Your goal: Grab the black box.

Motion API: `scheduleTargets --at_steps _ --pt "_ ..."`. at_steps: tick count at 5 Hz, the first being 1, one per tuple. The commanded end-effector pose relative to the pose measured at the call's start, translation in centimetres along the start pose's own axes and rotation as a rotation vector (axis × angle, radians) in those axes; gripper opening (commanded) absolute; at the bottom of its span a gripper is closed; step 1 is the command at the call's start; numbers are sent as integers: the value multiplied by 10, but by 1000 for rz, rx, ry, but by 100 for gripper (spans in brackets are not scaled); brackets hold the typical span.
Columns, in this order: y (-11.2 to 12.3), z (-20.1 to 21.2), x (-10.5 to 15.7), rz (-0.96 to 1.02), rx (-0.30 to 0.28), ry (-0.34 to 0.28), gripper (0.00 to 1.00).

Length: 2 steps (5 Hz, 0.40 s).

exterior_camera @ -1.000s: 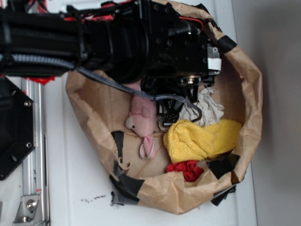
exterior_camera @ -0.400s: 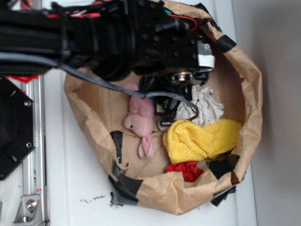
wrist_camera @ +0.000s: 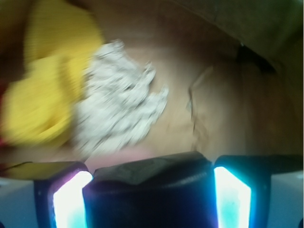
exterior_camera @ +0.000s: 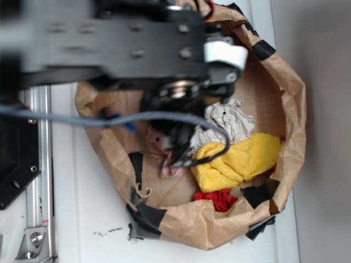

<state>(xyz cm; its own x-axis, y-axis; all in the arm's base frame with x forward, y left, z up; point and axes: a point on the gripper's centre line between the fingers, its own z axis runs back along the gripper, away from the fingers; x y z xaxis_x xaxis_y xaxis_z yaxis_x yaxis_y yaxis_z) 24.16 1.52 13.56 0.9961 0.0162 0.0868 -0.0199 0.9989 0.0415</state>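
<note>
In the wrist view the black box [wrist_camera: 149, 183] fills the space between my two lit fingers, its glossy top edge level with their tips. My gripper [wrist_camera: 152, 173] is shut on it, one finger pressed to each side. In the exterior view the arm is blurred and close to the camera. There the gripper [exterior_camera: 176, 143] hangs inside the brown paper bag [exterior_camera: 290, 109], over the pink plush toy [exterior_camera: 171, 170]. The box cannot be made out in that view.
A yellow cloth [exterior_camera: 236, 161], a white rag [exterior_camera: 230, 120] and a red cloth [exterior_camera: 216, 197] lie in the bag. Black tape strips [exterior_camera: 148, 216] patch its rim. A black hexagonal plate [exterior_camera: 13, 164] and a metal rail [exterior_camera: 38, 181] stand to the left.
The arm has risen toward the camera and shifted slightly left. The gripper now covers most of the pink toy, which showed whole a second ago.
</note>
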Motion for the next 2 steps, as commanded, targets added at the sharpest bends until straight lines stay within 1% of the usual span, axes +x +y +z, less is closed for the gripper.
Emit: scheduleTargets --at_steps 1,2 --pt "-17 117 -10 -16 -42 -72 0" --pt "-12 121 -12 -54 -46 -105 0"
